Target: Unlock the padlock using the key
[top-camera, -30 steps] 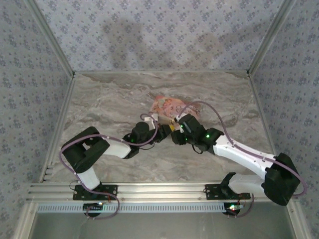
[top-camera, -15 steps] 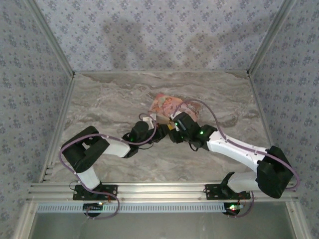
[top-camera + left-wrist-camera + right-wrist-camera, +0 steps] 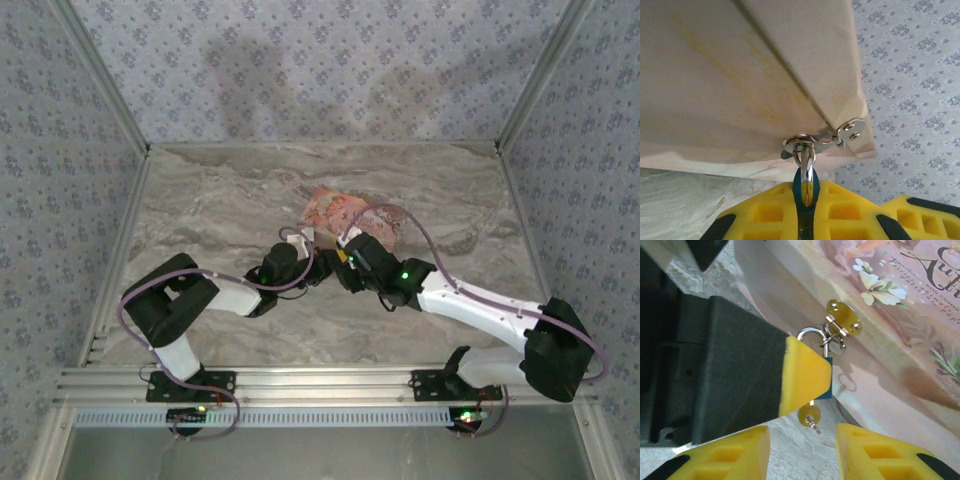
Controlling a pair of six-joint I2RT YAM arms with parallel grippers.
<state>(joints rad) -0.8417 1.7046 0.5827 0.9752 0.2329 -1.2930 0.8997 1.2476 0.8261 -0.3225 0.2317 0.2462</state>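
On the grey marbled worktop (image 3: 220, 200) lay the pink flower-printed box (image 3: 335, 210). My left claw (image 3: 807, 195) pinched the small blue-teal squarish padlock (image 3: 828, 390) hanging from the box's metal hasp (image 3: 812, 142). My right claw (image 3: 800, 455) stood spread just beneath the padlock's yellow-headed key (image 3: 809, 415).

The pink box (image 3: 900, 315) bears dark script starting "Au" (cut off at the edge), with smaller lines beneath unreadable.

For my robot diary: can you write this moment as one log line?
left jaws: shut on padlock | right jaws: open, facing key | key: under padlock | padlock: hooked to box clasp
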